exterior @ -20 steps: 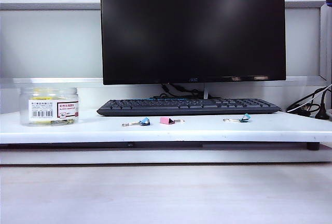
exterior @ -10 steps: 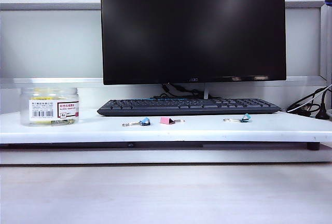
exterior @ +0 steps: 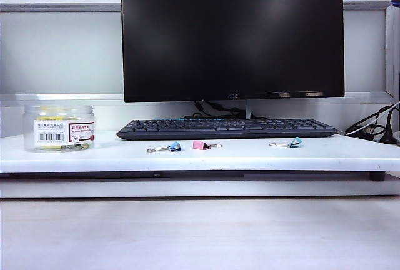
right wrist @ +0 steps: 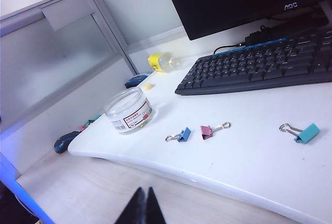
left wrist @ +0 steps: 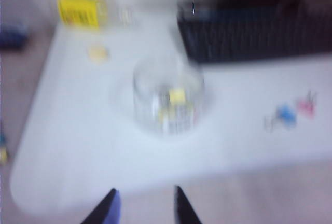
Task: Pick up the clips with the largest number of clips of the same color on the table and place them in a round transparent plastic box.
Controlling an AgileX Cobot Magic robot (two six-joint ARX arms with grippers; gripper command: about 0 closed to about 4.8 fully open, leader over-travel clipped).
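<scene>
The round transparent plastic box (exterior: 59, 128) stands at the left end of the white desk board, and the yellow clips (exterior: 62, 147) show through its wall. The blurred left wrist view shows the box (left wrist: 167, 99) with yellow (left wrist: 177, 96) inside. My left gripper (left wrist: 145, 199) hovers off the board's front edge, short of the box, open with nothing between its fingers. In the right wrist view the box (right wrist: 128, 111) stands far off, and my right gripper (right wrist: 144, 195) is shut and empty over the lower wooden table. Neither gripper appears in the exterior view.
A blue clip (exterior: 173, 147), a pink clip (exterior: 202, 145) and a teal clip (exterior: 294, 142) lie along the white board (exterior: 200, 157) in front of the keyboard (exterior: 225, 128) and monitor (exterior: 232, 32). Cables (exterior: 375, 129) lie at the right. A yellow bottle (right wrist: 162, 61) and a mouse (right wrist: 65, 142) are beyond the box.
</scene>
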